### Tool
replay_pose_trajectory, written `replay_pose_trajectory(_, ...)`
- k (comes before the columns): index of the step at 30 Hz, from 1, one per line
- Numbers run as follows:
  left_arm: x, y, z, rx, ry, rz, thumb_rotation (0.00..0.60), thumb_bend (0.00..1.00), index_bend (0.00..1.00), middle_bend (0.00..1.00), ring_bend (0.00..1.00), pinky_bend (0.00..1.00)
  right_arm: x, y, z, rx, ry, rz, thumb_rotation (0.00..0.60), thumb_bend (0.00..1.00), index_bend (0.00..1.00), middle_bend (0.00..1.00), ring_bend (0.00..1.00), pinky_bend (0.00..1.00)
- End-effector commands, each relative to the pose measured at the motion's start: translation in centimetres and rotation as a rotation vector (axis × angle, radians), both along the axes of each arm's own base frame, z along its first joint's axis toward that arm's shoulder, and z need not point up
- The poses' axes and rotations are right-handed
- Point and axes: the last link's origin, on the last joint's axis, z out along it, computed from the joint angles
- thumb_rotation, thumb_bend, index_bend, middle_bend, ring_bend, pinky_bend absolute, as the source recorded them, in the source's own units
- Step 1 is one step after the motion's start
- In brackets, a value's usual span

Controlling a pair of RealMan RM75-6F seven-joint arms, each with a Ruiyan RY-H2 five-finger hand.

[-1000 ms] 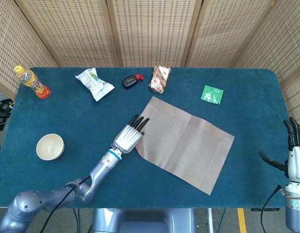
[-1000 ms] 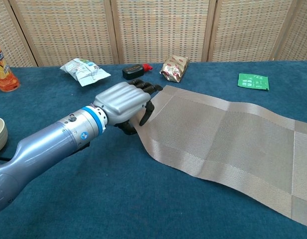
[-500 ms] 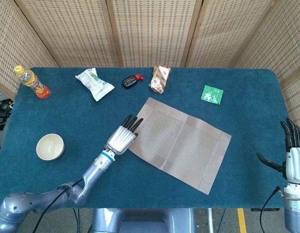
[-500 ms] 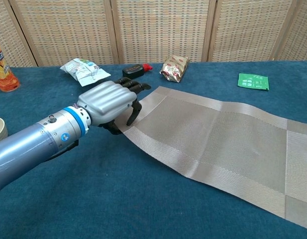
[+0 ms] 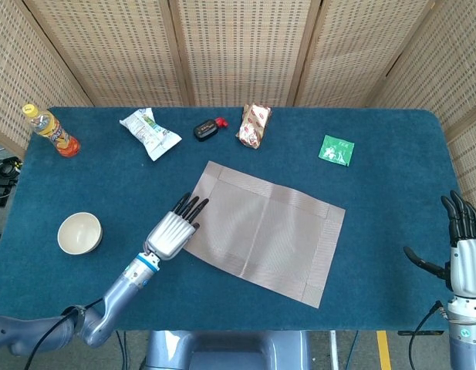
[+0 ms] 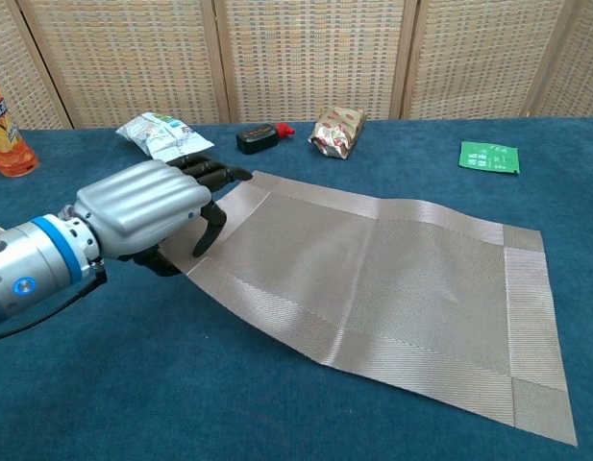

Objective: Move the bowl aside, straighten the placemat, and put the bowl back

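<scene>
The beige woven placemat (image 5: 261, 231) lies skewed on the blue table, its right end angled toward the front edge; it also fills the middle of the chest view (image 6: 392, 279). My left hand (image 5: 173, 229) grips the mat's left edge, fingers on top and thumb curled at the edge (image 6: 147, 206). The cream bowl (image 5: 79, 233) stands upright on the table to the left, apart from the mat and the hand. My right hand (image 5: 461, 250) hovers at the front right corner, fingers spread, holding nothing.
Along the back stand an orange drink bottle (image 5: 51, 131), a white snack bag (image 5: 149, 132), a small black bottle with a red cap, a brown packet (image 5: 254, 126) and a green sachet (image 5: 335, 149). Wicker screens close off the rear.
My left hand has drawn back to the left and toward me, dragging the placemat along with it. The bowl has stayed put; the right hand barely shifted.
</scene>
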Motion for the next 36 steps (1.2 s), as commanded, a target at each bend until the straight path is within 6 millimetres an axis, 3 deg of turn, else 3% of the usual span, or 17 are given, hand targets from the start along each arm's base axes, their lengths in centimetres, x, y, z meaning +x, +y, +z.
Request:
replay_pose_trajectory(1, -1.0, -2.5, 1.5, -0.029, 0.069, -0.003, 0.600, 0.57, 0.64, 0.00, 0.00, 0.00, 0.1, 0.2, 0.0, -0.001, 0.004, 0.005, 0.600, 0.16, 0.03, 0.00, 0.00, 0.00)
replay_pose_trajectory(11, -0.4, -7.4, 1.7, -0.112, 0.144, -0.082, 0.600, 0.57, 0.64, 0.00, 0.00, 0.00, 0.7, 0.7, -0.1, 0.001, 0.005, 0.026, 0.600, 0.16, 0.03, 0.00, 0.00, 0.00)
replay_pose_trajectory(17, -0.4, -9.3, 1.4, -0.143, 0.170, -0.110, 0.600, 0.57, 0.64, 0.00, 0.00, 0.00, 0.8, 0.9, 0.3, -0.005, -0.010, 0.034, 0.600, 0.16, 0.03, 0.00, 0.00, 0.00)
replay_pose_trajectory(29, 0.0, -11.1, 1.3, -0.173, 0.168, -0.131, 0.600, 0.56, 0.62, 0.00, 0.00, 0.00, 1.0, 1.2, 0.6, -0.007, -0.021, 0.051, 0.600, 0.16, 0.03, 0.00, 0.00, 0.00)
replay_pose_trajectory(31, -0.1, -11.2, 1.4, -0.167, 0.173, -0.135, 0.600, 0.54, 0.56, 0.00, 0.00, 0.00, 1.0, 1.3, 0.6, -0.008, -0.023, 0.053, 0.600, 0.16, 0.03, 0.00, 0.00, 0.00)
replay_pose_trajectory(36, -1.0, -11.2, 2.2, -0.160, 0.183, -0.107, 0.600, 0.27, 0.15, 0.00, 0.00, 0.00, 1.0, 1.3, 0.6, -0.008, -0.020, 0.057, 0.600, 0.16, 0.03, 0.00, 0.00, 0.00)
